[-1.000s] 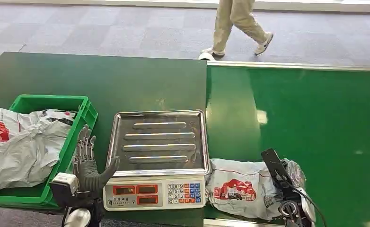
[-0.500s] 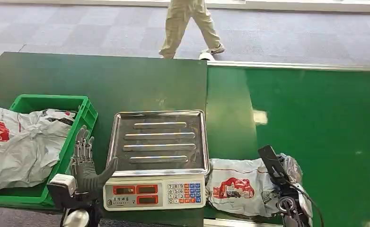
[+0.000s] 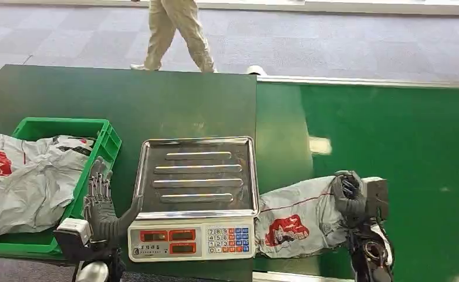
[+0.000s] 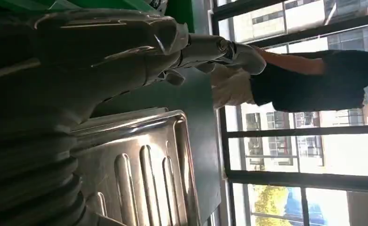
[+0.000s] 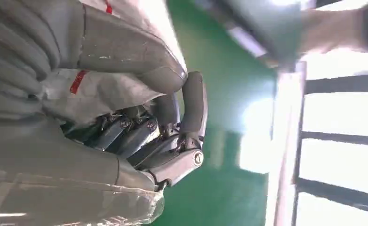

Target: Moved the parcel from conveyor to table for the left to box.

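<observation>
A grey plastic parcel with a red print lies on the green conveyor belt, just right of the scale. My right hand grips its right end, which is lifted; the right wrist view shows the fingers curled around the grey wrap. My left hand stands open, fingers up, between the green crate and the scale, holding nothing. The dark green table carries the scale and the crate.
The crate holds several grey parcels. The scale's steel tray is bare. A person walks across the floor beyond the table. The far part of the belt is open green surface.
My right hand has turned, still closed on the parcel's right end, raising it. The left hand stayed almost still. The person walked to the left.
</observation>
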### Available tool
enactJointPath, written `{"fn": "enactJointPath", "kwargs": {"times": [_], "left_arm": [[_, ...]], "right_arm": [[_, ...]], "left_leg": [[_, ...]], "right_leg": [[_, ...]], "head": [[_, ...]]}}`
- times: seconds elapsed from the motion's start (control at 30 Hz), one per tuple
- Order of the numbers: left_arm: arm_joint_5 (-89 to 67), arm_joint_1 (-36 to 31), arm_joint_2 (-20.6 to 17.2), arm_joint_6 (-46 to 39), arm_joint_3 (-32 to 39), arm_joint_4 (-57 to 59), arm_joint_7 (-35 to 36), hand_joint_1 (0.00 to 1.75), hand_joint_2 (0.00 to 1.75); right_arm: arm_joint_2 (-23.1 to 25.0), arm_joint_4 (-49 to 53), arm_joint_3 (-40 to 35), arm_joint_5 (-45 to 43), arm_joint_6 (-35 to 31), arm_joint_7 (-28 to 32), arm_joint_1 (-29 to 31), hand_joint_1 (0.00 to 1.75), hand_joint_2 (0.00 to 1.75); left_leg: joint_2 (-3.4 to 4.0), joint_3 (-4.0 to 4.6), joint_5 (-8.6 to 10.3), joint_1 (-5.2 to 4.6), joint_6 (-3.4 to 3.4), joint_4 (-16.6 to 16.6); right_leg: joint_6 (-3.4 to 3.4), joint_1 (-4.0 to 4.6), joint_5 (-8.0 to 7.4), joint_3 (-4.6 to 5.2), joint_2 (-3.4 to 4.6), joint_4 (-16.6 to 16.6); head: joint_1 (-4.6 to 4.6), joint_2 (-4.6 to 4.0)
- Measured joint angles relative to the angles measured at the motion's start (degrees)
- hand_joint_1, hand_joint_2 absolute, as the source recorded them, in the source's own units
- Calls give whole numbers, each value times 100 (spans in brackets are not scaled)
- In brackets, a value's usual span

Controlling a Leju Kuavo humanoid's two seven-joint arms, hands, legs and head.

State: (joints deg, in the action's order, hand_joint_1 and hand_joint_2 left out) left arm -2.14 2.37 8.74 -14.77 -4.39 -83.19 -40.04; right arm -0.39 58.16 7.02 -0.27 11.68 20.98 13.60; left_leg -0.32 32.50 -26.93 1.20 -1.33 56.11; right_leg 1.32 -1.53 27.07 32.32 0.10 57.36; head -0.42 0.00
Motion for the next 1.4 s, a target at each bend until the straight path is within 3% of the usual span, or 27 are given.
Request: {"fn": "enactJointPath", "kwargs": {"times": [0.17, 0.53, 0.67, 0.8, 1.23, 1.4], "left_arm": [[-2, -12, 0, 94, 4, 2, 0, 0, 175], [-2, -9, 0, 166, 15, 2, 0, 0, 175], [-18, -45, 0, 227, 26, 2, 0, 0, 175], [-24, -66, 4, 242, 44, 2, 0, 0, 175], [-129, -228, 103, 435, 48, 55, 0, 0, 175], [-81, -369, 114, 459, 33, 129, 0, 0, 175]], "right_arm": [[9, 291, 341, -1147, 435, 9, -84, 175, 175], [11, 686, 745, -1903, 660, -16, -258, 175, 175], [22, 810, 891, -3235, 1646, -347, -303, 175, 175], [72, 891, 911, -3790, 2195, -542, -297, 175, 175], [271, 2339, 72, -3640, 2677, -605, -304, 175, 175], [282, 2518, -302, -3745, 2928, -501, 100, 175, 175]], "left_leg": [[3, 1, 0, -1, 0, 0], [-1, 1, 0, 0, 0, 0], [2, 1, 0, -1, 0, 1], [1, 1, 0, 0, 0, 0], [1, 0, 2, 0, 1, 0], [6, -2, 3, 0, 1, 0]], "right_leg": [[0, -1, 0, -1, 0, 0], [1, 0, 0, -1, -1, 0], [0, -1, 0, 0, 0, 0], [0, -1, -1, -2, 0, 0], [-1, 0, -1, -5, 0, 0], [0, 0, -4, -4, 3, 1]], "head": [[0, 0], [2, 0], [0, 0], [0, 0], [2, 0], [2, 0]]}}
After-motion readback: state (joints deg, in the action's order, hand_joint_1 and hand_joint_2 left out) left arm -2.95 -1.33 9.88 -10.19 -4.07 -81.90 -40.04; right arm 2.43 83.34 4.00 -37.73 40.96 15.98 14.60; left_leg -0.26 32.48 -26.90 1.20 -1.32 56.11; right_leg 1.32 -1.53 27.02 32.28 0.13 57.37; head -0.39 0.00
